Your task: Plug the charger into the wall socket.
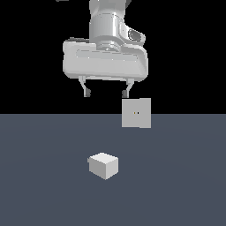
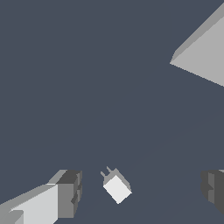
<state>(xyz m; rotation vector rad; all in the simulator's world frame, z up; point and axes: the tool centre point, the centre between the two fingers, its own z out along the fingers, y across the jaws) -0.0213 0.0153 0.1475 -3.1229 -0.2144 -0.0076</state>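
A flat slate-blue desk (image 1: 44, 185) runs back to a black void; nothing else furnishes the scene. The charger (image 1: 103, 165) sits on the desk in the open, a small white-grey block, untouched. In the wrist view two short prongs (image 2: 108, 171) project from one end of it, so its long axis runs along the prongs, at a skew to the line joining the fingers. It lies below the gripper (image 1: 107, 93) and roughly between the two fingers, nearer one than the other, with a clear vertical gap; the coming move is judged to be a descent with a shift toward the exterior camera, probably with a wrist turn to square the pads to the block's sides. The socket (image 1: 136, 113) stands upright well behind the charger, toward the exterior view's right, a small dark-and-yellowish mark at its centre. The fingers (image 1: 87, 92) are spread wide, far broader than the block, holding nothing and touching nothing. Task judged at its start: pick-up not yet made.
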